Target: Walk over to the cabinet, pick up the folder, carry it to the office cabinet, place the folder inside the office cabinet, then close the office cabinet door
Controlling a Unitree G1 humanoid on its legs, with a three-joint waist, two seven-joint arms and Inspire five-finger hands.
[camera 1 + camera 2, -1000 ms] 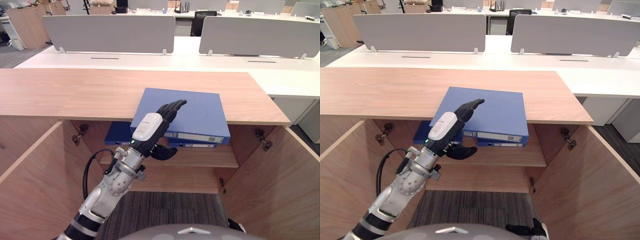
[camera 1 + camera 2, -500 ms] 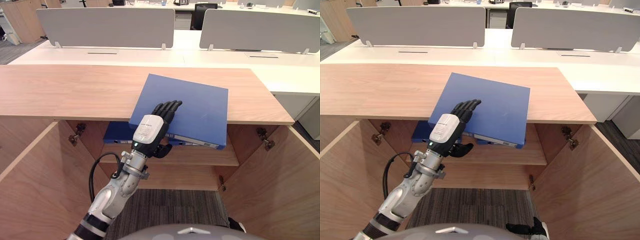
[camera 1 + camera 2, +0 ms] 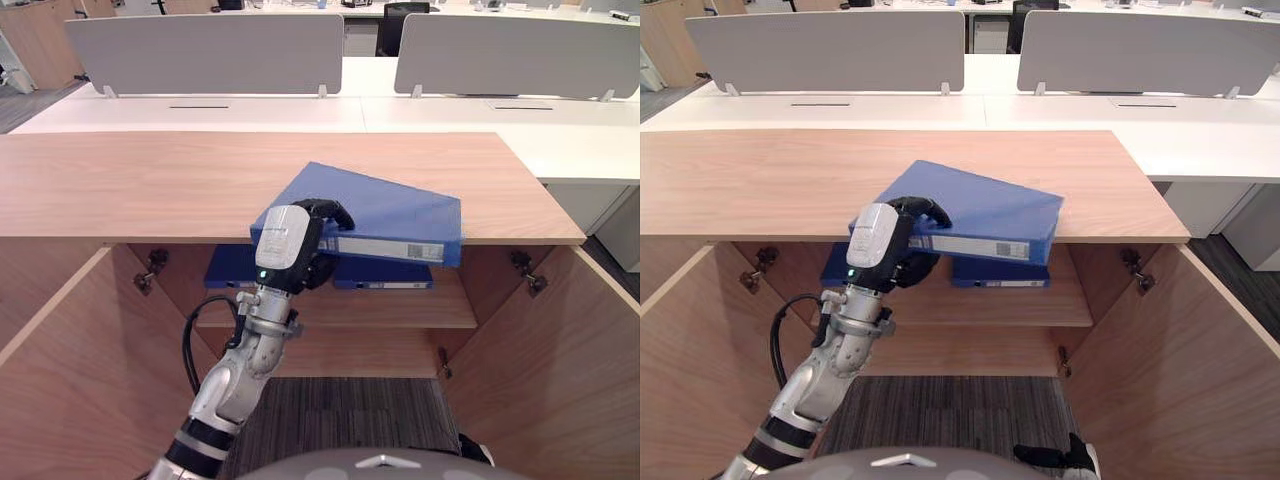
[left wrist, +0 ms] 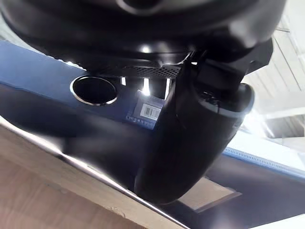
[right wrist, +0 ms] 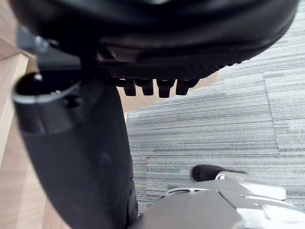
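A blue folder [image 3: 390, 215] lies across the front edge of the wooden cabinet top [image 3: 150, 180], its labelled spine tilted up and facing me. My left hand [image 3: 290, 245] grips the spine's left end, fingers curled over the cover and thumb underneath. In the left wrist view the thumb [image 4: 190, 138] presses against the blue spine [image 4: 47, 71] beside its ring hole. My right hand [image 5: 81, 157] hangs low over grey carpet with its fingers [image 5: 150, 87] straight and nothing in them.
The cabinet below stands with both doors swung out, left [image 3: 60, 370] and right [image 3: 540, 370]. On its inner shelf [image 3: 400, 310] lie more blue folders [image 3: 380, 278]. White desks with grey dividers [image 3: 210, 50] run behind the cabinet.
My left hand's fingers, flat on the folder's cover before, have curled round its spine. The folder has turned and its front edge has tipped up off the cabinet top.
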